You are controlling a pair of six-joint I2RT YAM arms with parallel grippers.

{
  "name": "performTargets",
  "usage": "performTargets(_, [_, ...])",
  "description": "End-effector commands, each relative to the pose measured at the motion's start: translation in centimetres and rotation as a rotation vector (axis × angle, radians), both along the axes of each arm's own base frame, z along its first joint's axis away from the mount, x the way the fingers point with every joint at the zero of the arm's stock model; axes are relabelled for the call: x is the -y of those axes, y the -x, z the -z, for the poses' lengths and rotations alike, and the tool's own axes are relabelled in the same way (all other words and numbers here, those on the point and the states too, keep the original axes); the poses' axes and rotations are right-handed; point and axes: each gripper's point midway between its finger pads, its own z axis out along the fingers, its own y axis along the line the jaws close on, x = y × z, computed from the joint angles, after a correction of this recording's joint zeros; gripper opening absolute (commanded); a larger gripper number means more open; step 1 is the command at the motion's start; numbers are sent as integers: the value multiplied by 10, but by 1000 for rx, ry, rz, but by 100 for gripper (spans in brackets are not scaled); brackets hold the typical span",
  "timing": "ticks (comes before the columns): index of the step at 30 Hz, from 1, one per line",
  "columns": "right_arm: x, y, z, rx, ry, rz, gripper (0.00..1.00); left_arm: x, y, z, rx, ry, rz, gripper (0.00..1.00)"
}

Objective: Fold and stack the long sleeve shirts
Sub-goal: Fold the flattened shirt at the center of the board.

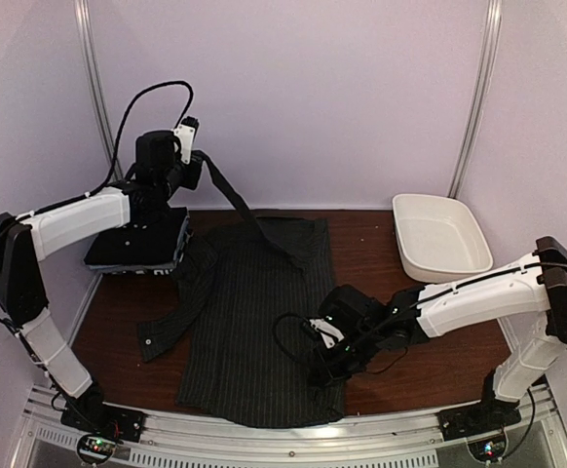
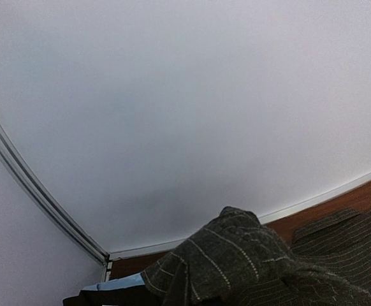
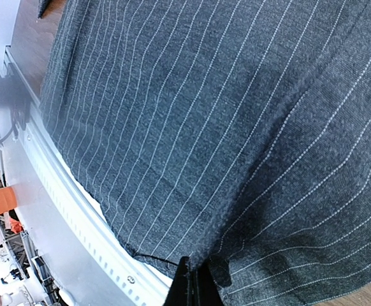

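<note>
While the charcoal pinstriped long sleeve cloth shirt (image 1: pixel 249 322) lies spread across the brown wooden table (image 1: pixel 366 263), we see the 2 claws both closed on it. The left claw (image 1: pixel 198 168) hangs high over the table's far left corner, pinched tight on 1 sleeve, which runs taut and slanting down to the shirt's far end. The right claw (image 1: pixel 324 366) sits low at the shirt's near right edge, squeezed onto a ridge of fabric by the hem. Beneath the left arm lies a folded dark rectangular shirt (image 1: pixel 137 249). A white oval plastic tub (image 1: pixel 439 239) stands far right, apart from both shirts.
</note>
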Motion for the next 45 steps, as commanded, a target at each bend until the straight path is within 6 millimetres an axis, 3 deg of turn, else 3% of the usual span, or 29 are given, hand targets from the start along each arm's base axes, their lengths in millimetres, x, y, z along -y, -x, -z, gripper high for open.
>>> performTargets(1, [-14,-2,-12,26,-52,-23,0,-19,6,-35,101,63,-62,0])
performTargets(13, [-27,-1,-17,17,-93,-52,0,-23,12,-41,112,69,-70,0])
performTargets(29, [-10,31,0,-45,-43,-125,0,-28,19,-43,119,69,-76,0])
performTargets(39, [-34,14,-11,10,-78,-118,1,-23,16,-54,134,79,-58,0])
performTargets(45, [-43,15,-10,-4,-100,-133,1,-21,12,-57,137,67,-52,0])
